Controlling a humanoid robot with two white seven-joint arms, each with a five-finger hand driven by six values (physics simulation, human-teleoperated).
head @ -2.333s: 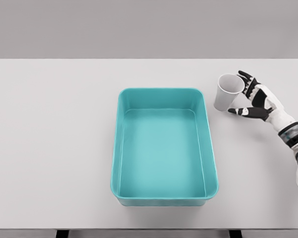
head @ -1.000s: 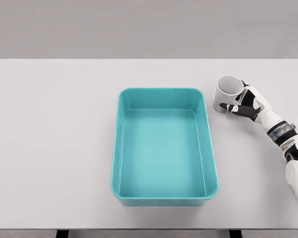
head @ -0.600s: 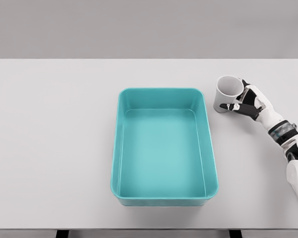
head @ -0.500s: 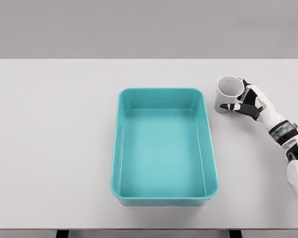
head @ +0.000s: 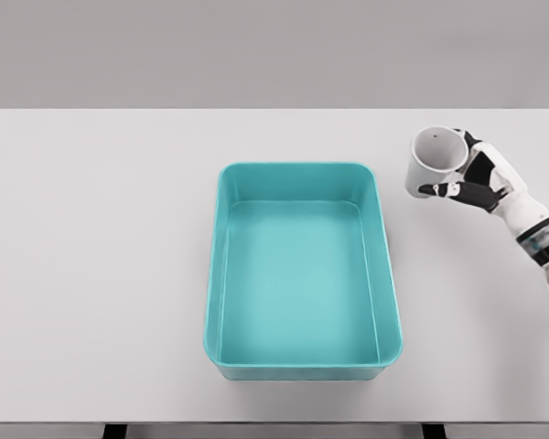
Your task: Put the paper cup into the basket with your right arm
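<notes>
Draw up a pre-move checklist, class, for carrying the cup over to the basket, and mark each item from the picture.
1. Right hand closed on the paper cup: ok.
2. Cup lifted clear of the table: cannot tell from this one view.
3. Cup mouth facing up, slightly tilted: ok.
4. Basket empty, room for the cup: ok.
5. Nothing on the table between cup and basket: ok.
6. Left arm out of the way: ok, not in view.

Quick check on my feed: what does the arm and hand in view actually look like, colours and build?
Only the right arm shows. Its right hand has five jointed fingers with white shells over black joints and palm parts. The forearm is a smooth white casing, with a dark grey and black banded wrist ring. No cables or markings are visible.
</notes>
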